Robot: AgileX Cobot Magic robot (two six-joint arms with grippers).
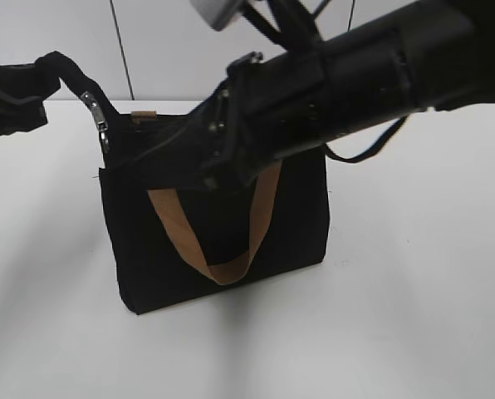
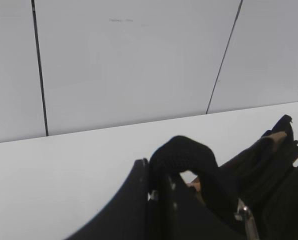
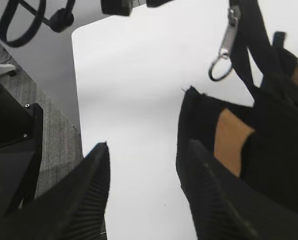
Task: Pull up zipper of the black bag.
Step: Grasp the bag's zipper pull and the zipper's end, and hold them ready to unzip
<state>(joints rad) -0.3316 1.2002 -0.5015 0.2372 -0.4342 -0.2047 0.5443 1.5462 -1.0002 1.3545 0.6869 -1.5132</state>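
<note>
One black bag stands on the white table, with one zipper hanging at its top left corner. The left gripper is clamped on the zip track there. The right gripper, fingers apart, holds nothing; its arm covers the bag's top.

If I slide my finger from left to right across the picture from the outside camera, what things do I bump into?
Left black robot gripper → small silver metal zipper pull → rectangular black fabric bag → its broad tan webbing handle → thick black right robot arm.
</note>
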